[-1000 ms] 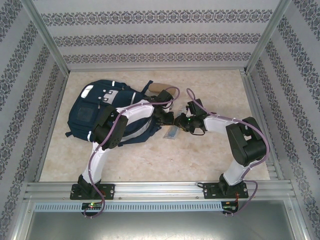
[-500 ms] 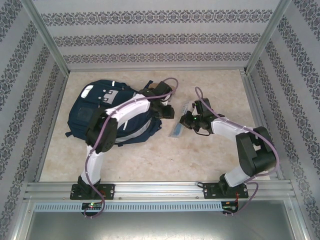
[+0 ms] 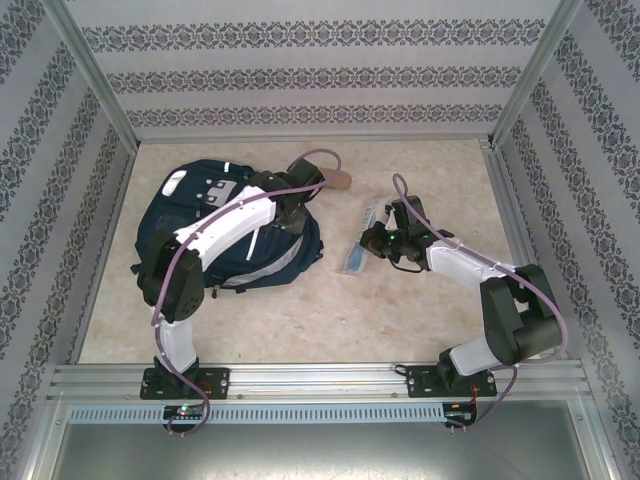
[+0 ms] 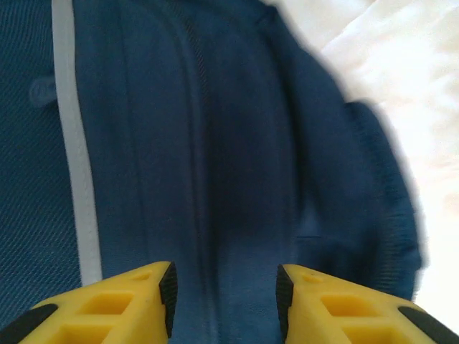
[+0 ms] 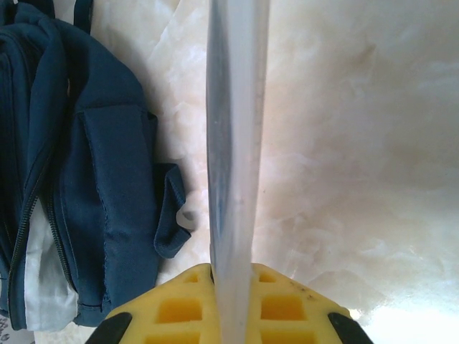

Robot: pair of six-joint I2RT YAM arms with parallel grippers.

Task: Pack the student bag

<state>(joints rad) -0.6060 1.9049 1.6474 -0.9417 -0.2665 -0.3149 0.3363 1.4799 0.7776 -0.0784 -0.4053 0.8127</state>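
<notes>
Left gripper (image 4: 224,287) had swung back over the student bag (image 3: 180,230), upper left of frame, jaws parted and empty; right gripper (image 3: 378,240) pinched a translucent flat sleeve (image 3: 356,258) at centre, likely awaiting an opening

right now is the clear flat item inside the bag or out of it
Out: the right end effector grips the clear flat item above the table, beside the student bag.

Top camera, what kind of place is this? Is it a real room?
Probably a robot test booth, not a real room: a left arm and right arm bolted to a metal rail, wallpapered walls held in a metal frame, and a student bag on a marble-look table.
</notes>
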